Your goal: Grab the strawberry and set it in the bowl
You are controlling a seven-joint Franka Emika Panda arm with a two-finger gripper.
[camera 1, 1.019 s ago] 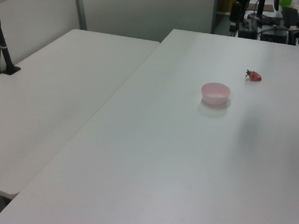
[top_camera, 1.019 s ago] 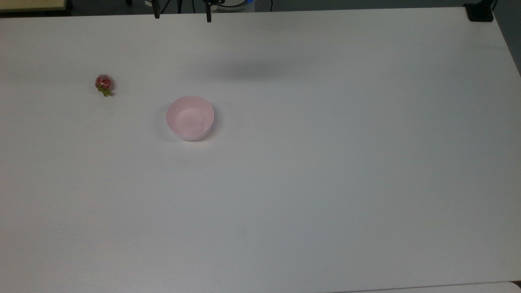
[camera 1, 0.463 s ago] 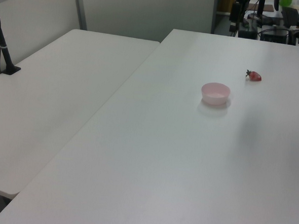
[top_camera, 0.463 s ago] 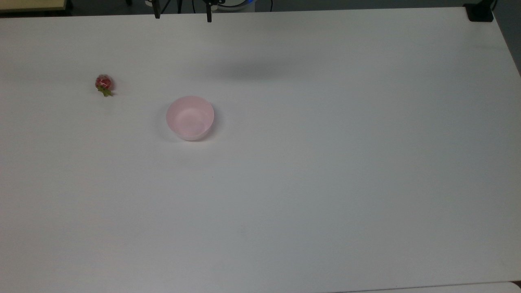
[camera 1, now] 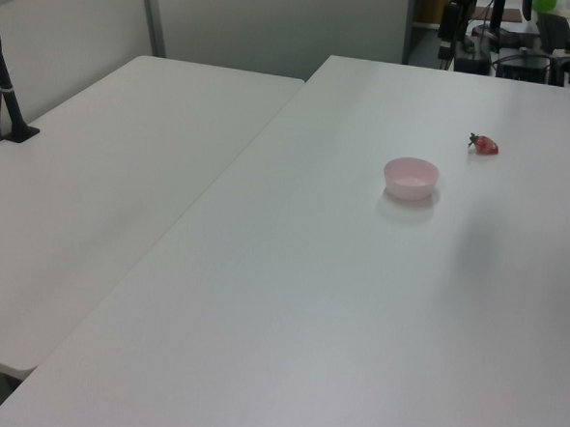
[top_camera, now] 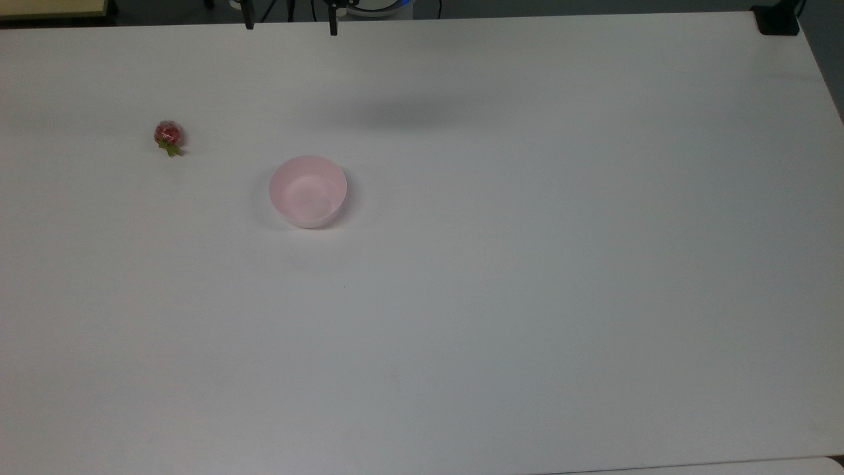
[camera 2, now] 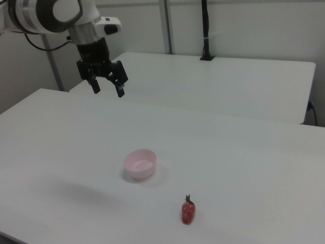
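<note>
I see my black two-finger gripper [camera 2: 107,89] hanging high above the white table [camera 2: 244,162], fingers spread wide and holding nothing. The small glossy red strawberry with its green leafy top [top_camera: 169,136] lies on the table, well apart from the small round pale pink bowl [top_camera: 308,191], toward the top view's left. In the right view the strawberry [camera 2: 188,211] sits nearer the camera than the bowl [camera 2: 140,163].
</note>
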